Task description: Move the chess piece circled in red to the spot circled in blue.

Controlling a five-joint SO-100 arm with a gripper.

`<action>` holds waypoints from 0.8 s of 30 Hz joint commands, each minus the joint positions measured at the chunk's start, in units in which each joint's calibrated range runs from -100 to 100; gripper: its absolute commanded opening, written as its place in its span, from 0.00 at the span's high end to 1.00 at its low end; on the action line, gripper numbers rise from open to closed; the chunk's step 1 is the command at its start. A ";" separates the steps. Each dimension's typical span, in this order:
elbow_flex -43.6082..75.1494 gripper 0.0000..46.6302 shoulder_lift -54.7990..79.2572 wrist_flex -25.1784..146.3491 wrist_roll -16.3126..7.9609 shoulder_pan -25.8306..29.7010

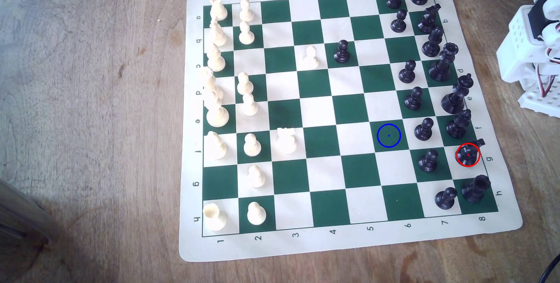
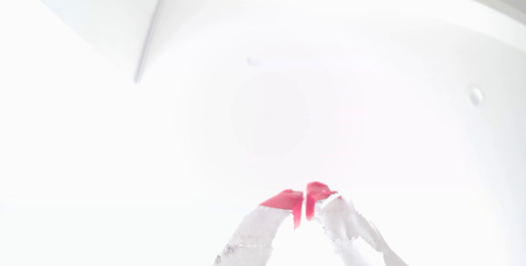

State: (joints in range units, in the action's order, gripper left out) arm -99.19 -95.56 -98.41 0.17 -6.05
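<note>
On square g8, exterior view: black knight [image 1: 469, 153] red-ringed | blue-ringed square [image 1: 388, 135] bare — black pawns [image 1: 423, 129] between | wrist view: gripper [image 2: 304, 197] pink tips pressed together, empty — background washed out

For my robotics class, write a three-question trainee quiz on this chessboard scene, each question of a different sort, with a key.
1. True or false: the black knight already stands on the blue-ringed square.
2. The blue-ringed square is: A) cream B) dark green C) wood.
3. In the wrist view, how do the pink tips of the gripper stand?

Key: 1. False; it stands in the red ring on a cream square near the board's edge at the exterior view's right. 2. B. 3. Together, with nothing between them.
</note>
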 commanded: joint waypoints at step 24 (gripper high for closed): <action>-0.81 1.00 -0.28 6.92 -0.10 1.55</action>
State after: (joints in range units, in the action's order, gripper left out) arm -99.19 -95.56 -98.41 0.12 -6.05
